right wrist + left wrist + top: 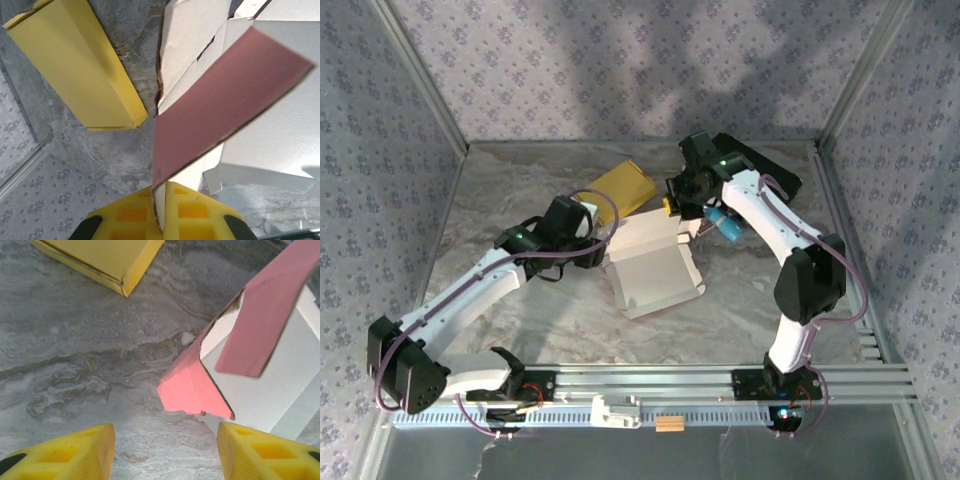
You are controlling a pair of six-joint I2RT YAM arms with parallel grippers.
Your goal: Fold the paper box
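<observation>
The paper box (655, 272) lies open near the middle of the table (500, 200), not yet folded into shape. It is a creased cardboard blank, white on the inner face that looks up and pinkish red on the outside. Its low side walls are partly raised. At the far edge a long flap (225, 105) tilts up, red side showing. At the left edge a small pointed flap (192, 390) juts outward.
</observation>
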